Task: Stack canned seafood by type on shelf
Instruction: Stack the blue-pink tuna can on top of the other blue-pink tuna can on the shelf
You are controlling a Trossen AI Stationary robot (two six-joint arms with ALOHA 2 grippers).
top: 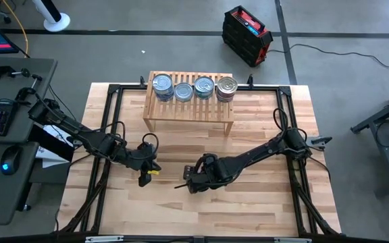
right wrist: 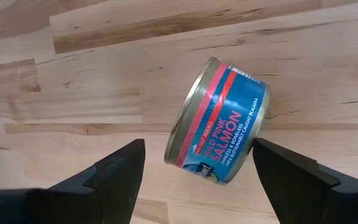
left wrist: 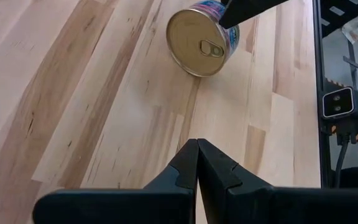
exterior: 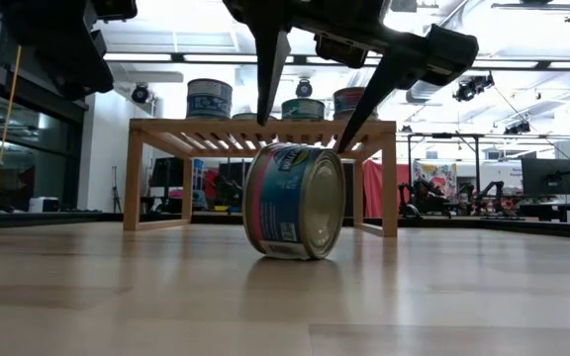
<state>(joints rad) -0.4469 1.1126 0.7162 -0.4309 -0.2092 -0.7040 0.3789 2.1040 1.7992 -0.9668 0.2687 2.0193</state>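
Salmon can (right wrist: 219, 124) is seen standing on its edge on the tabletop (top: 262, 196), in front of the shelf (top: 189, 108), gold pull-tab lid facing the left arm. Right gripper (exterior: 315, 84) is positioned directly above the can, fingers spread wide to either side of it, without contact. Left gripper (left wrist: 197, 163) is held just beside, high over the bare wood, fingers pressed together on nothing. Four can stacks (top: 194, 88) are lined up along the shelf's rear edge.
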